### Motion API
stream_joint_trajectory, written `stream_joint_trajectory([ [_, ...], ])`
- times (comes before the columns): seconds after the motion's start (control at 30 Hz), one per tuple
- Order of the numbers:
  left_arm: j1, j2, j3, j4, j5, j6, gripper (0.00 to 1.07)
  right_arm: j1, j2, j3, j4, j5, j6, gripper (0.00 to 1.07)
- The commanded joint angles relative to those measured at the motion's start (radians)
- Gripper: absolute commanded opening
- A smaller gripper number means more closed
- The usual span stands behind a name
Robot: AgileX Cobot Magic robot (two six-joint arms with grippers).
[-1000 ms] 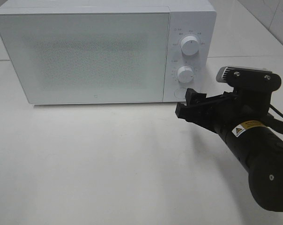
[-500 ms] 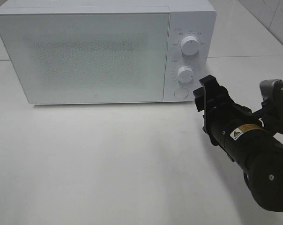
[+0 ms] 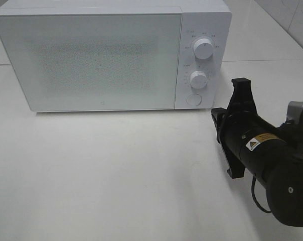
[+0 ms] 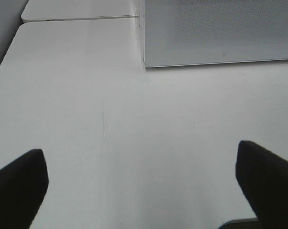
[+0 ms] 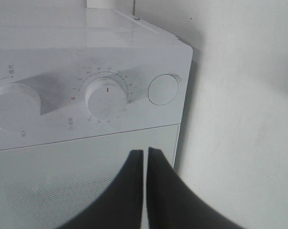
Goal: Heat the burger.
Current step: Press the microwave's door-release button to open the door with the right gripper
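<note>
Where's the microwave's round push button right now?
High view: the button sits low on the microwave front, right of the door, directly below the lower dial; the shut right gripper hangs just right of it.

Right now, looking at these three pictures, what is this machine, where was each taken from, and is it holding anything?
It is a robot with two arms, each ending in jaws. The high view looks down on a white table with a shut microwave and the black right arm. The other two come from wrist cameras. The left jaws stand wide open over the table; the right jaws are shut on nothing, facing the microwave's dial and round button. No burger shows.
</note>
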Motion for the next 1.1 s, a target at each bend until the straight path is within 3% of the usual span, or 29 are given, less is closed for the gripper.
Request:
stream_joint_trajectory([
  [0.03,0.005,-0.007,0.002,-0.005,-0.015,-0.005,1.0,0.0,0.007,-0.007,-0.006,0.012,0.006,0.0],
  [0.27,0.005,-0.007,0.002,-0.005,-0.015,-0.005,1.0,0.0,0.121,-0.071,-0.01,0.008,0.047,0.0],
  [1.1,0.005,-0.007,0.002,-0.005,-0.015,-0.005,1.0,-0.177,0.353,-0.336,-0.149,0.039,0.093,0.0],
])
